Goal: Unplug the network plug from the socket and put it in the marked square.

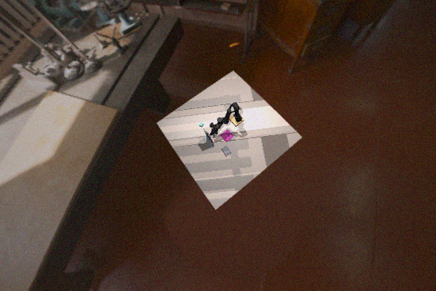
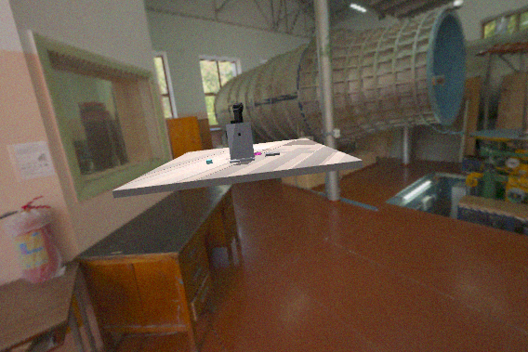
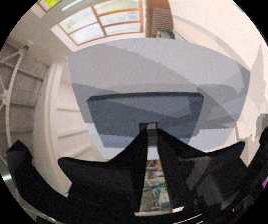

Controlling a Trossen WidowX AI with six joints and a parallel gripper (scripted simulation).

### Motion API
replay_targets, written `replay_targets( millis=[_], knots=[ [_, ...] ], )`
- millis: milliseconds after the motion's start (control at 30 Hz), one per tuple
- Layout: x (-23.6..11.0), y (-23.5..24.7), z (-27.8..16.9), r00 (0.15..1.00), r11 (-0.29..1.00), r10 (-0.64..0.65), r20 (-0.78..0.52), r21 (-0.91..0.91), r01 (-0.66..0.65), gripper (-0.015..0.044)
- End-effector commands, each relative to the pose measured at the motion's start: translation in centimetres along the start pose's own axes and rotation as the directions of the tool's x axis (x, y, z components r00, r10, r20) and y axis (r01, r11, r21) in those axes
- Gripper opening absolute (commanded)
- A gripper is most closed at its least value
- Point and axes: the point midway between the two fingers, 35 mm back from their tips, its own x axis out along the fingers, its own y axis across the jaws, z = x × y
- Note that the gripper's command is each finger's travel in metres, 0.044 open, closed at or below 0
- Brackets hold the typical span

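The grey upright panel (image 1: pixel 209 140) (image 2: pixel 240 146) (image 3: pixel 135 60) stands on the table, its recessed face filling the middle of the wrist view. The small grey plug (image 3: pixel 152 128) is at the dark socket opening in that face. My gripper (image 1: pixel 213 133) (image 3: pixel 151 133) is right at the panel, its fingertips nearly together and shut on the plug; the tips hide most of it. The tab cannot be made out. The plug appears to be still at the socket; how deep it sits is hidden. The magenta marked square (image 1: pixel 226 135) (image 2: pixel 258 153) lies on the table beside the arm.
A small teal block (image 1: pixel 201 124) (image 2: pixel 209 162) lies on the table to one side of the panel. A flat grey piece (image 1: pixel 226 150) (image 2: pixel 272 154) lies beyond the magenta square. The arm's base stands on a tan plate (image 1: pixel 237 121).
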Motion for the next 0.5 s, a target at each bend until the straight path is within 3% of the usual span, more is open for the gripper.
replay_targets(
  millis=[0, 467],
  knots=[
    [-0.04, -0.04, 0.03, 1.000, 1.000, -0.002, 0.003, 0.005, 0.002, 0.0000],
    [-0.86, -0.06, -0.21, 1.000, 1.000, -0.002, 0.003, 0.005, 0.002, 0.0000]
  ],
)
